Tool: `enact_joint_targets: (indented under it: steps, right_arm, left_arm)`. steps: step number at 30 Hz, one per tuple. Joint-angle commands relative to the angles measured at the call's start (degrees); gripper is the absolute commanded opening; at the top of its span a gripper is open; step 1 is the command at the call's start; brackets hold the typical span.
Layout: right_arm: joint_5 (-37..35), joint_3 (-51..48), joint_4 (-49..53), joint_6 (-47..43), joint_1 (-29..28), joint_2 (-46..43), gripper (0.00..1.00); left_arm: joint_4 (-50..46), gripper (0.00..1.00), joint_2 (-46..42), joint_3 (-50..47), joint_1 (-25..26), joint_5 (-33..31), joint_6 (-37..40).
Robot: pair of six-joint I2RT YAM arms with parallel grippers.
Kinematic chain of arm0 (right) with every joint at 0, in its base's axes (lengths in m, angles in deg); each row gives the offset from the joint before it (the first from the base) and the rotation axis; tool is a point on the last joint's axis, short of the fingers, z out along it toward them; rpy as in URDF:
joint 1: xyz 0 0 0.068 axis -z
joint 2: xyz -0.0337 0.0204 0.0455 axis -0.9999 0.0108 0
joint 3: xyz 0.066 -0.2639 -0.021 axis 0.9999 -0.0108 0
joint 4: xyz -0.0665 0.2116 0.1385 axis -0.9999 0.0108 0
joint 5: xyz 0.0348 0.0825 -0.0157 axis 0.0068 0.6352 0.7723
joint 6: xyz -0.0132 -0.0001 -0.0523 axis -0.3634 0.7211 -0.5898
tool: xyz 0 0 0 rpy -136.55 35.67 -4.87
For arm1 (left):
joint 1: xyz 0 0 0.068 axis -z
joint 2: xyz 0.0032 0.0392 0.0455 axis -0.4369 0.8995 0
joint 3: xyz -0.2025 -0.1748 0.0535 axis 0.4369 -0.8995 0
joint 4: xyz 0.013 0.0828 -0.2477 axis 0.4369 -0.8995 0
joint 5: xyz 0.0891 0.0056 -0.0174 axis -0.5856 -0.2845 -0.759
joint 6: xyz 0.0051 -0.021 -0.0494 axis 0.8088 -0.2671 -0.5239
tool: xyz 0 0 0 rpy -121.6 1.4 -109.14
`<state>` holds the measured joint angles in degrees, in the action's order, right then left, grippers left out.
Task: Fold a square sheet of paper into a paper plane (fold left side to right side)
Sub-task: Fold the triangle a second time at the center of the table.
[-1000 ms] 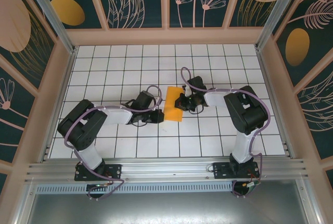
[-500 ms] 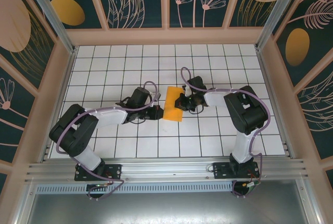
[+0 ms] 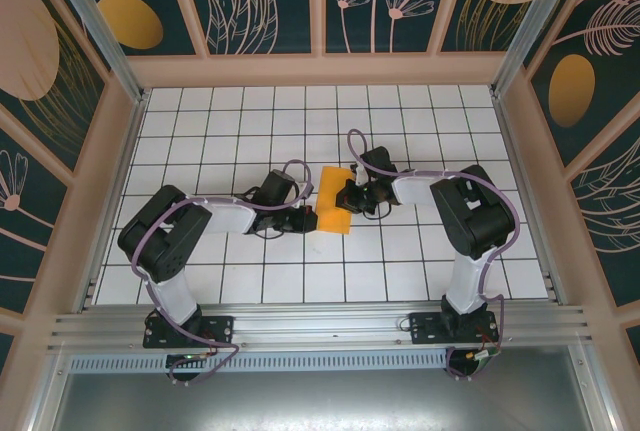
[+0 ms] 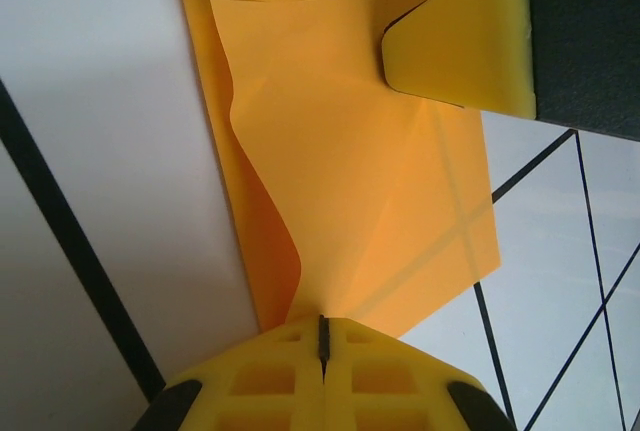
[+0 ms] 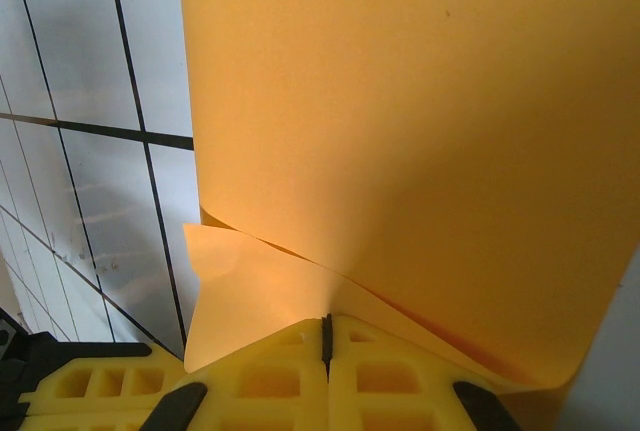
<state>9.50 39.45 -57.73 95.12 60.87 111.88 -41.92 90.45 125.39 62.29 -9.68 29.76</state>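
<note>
Left arm (image 3: pixel 215 219) elbow has swung back in toward frame centre vs half a second ago. Right arm (image 3: pixel 470 213) and the square sheet of paper (image 3: pixel 333 203) haven't budged.

White tiled worktop (image 3: pixel 200 121): sheet lies mid-frame between the two wrists, already narrower than square, creases showing.

Left claw (image 4: pixel 322 336) is clenched, tips nipping the sheet's raised left-edge layer at the bottom of the left wrist view. Right claw (image 5: pixel 326 329) is clenched too, paper layers converging into its tips, sheet curling up ahead of it.

My read: left-to-right fold, grip taken, carry not started. Next the left stays put, holding its place while the right moves. The left has to keep its anchor or the fold skews.
</note>
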Motion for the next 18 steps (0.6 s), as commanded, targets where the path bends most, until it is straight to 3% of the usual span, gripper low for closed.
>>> enact_joint_targets:
  steps: [1, 11, 18]
  right_arm:
    - [-3.34, -0.26, 5.06, -1.91, -0.23, 0.97, 0.0]
    - [-2.81, -0.05, 2.5, -4.43, -0.7, -7.77, 0.0]
    - [-2.78, -0.36, 2.29, -3.85, -5.66, -7.2, 0.0]
  left_arm:
    - [-0.2, 0.03, 1.6, 0.33, -0.16, -3.16, -0.51]
    - [1.19, 0.0, 2.2, -3.74, -0.16, -2.6, -0.95]
    - [0.7, 0.0, 1.83, -3.94, -0.17, -2.92, -0.46]
